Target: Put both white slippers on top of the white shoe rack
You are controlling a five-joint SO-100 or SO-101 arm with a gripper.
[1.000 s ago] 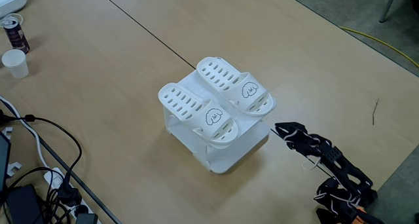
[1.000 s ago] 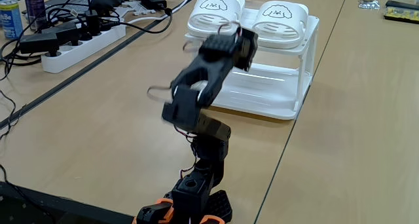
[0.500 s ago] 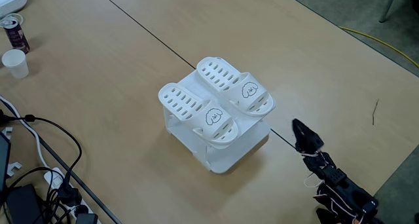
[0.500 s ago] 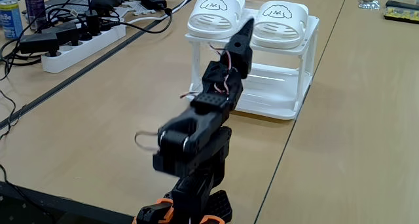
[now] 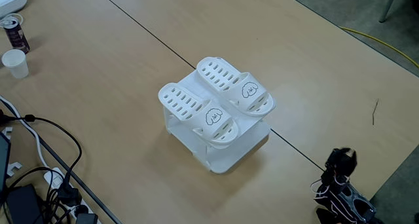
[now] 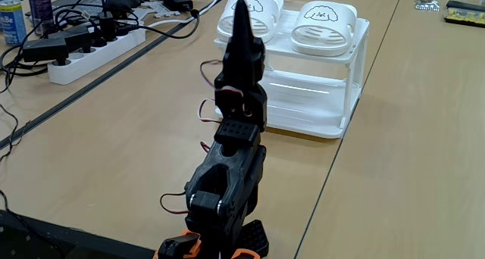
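White slippers, a pair of plastic slides with slotted soles and a small black-outlined dog face on each, well apart from the gripper. Black two-finger gripper folded back over the arm's base, pointing straight up in a fixed view, fingers pressed together into one narrow tip with nothing between them. Seen from above in a fixed view as a dark bunched mass near the lower right table corner, clear of everything else. Black arm upright beneath it, thin looped wires along the joints, orange parts at the foot. Behind the raised tip, the slippers lying flat and side by side, with a gap between them, on the top panel of the white plastic shoe rack, a boxy stand with see-through sides and a bare lower shelf. From above, the rack near the middle of the tan wooden table, set diagonally, dog faces toward the arm's side. Dark seam line across the tabletop, passing under the rack. At the upper left from above, a white paper cup just beside a dark drink can. Along the left edge, tangled black cables; in a fixed view a white power strip with black plugs.
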